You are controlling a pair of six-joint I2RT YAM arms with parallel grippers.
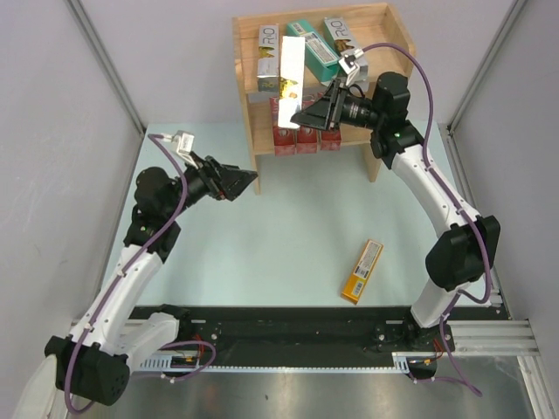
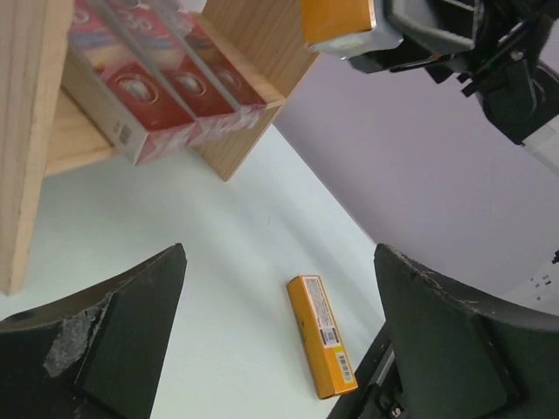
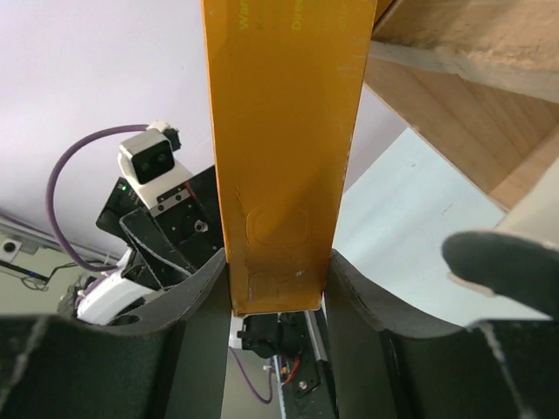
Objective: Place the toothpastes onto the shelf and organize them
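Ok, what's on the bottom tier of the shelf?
Three red cartons sit side by side on the lower tier of the shelf. From above, the upper tier and the right claw holding an orange carton cover the back, so anything behind them is hidden.

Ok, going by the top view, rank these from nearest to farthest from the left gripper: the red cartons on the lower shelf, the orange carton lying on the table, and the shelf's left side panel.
1. Shelf's left side panel, just beyond the open left gripper.
2. Red cartons, on the lower tier, farther right.
3. Orange carton, flat on the table, near right.
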